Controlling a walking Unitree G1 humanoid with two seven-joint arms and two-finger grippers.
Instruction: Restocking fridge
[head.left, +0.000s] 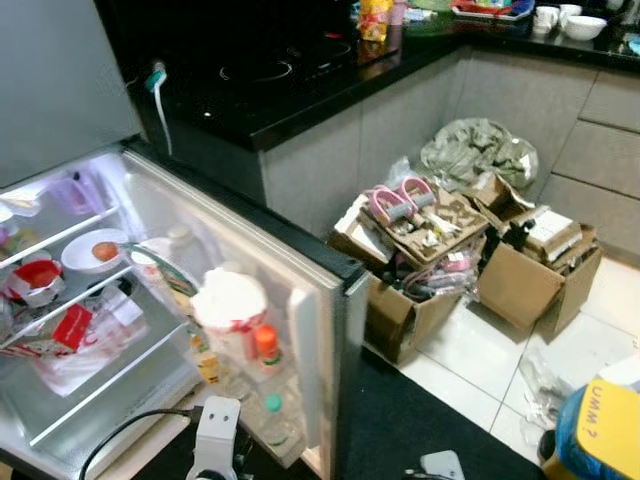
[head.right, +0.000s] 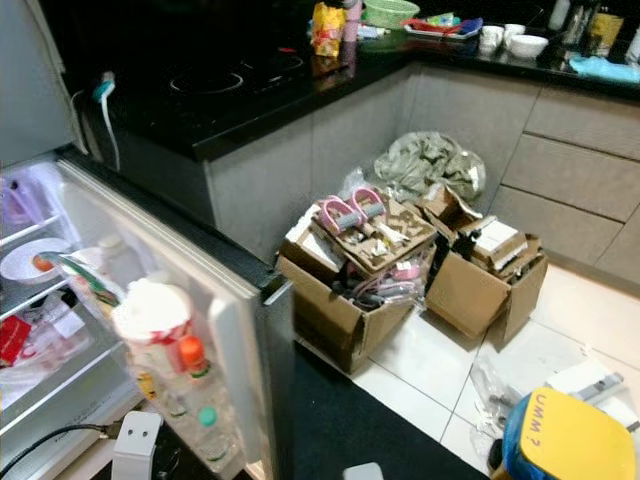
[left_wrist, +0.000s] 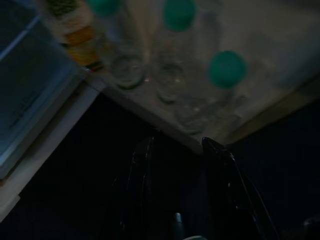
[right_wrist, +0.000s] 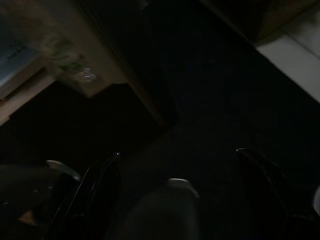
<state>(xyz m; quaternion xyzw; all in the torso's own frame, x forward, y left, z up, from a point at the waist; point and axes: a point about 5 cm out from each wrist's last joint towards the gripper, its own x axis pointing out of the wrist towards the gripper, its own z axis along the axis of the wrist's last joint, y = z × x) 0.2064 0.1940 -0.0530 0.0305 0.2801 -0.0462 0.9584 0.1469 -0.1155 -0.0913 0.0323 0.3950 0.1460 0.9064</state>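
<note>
**Black fingers empty, fridge open and partly stocked**

Black fingers of the left end effector (left_wrist: 177, 192) are held a moderate way apart with nothing between them, low before the fridge door (head.left: 300, 300), just short of three green-capped bottles (left_wrist: 175, 65) standing in the door's bottom rack. The right end effector (right_wrist: 177, 200) is spread wide and likewise empty, hung above a dark floor mat (head.left: 420, 420) beside the door's edge.

Further out, the fridge (head.left: 60, 330) is seen standing open and lit. On its glass shelves lie a white plate with food (head.left: 95, 250), a red-lidded container (head.left: 38, 275) and a bagged item with a red label (head.left: 80, 340). In the door racks a large white-lidded tub (head.left: 230, 300) and an orange-capped bottle (head.left: 267, 348) are kept.

Beyond the door, open cardboard boxes (head.left: 460, 260) crammed with goods rest on the tiled floor against the cabinets, and a yellow-topped container (head.left: 600, 430) sits near the robot's right side. More items are spread on the black tabletop (head.left: 300, 70).

The task is judged to be under way at most: storage is open and some goods are shelved, yet nothing is in hand, much shelf space is free, and the next item has not yet been fetched. Which goods are meant for the fridge cannot be told.
</note>
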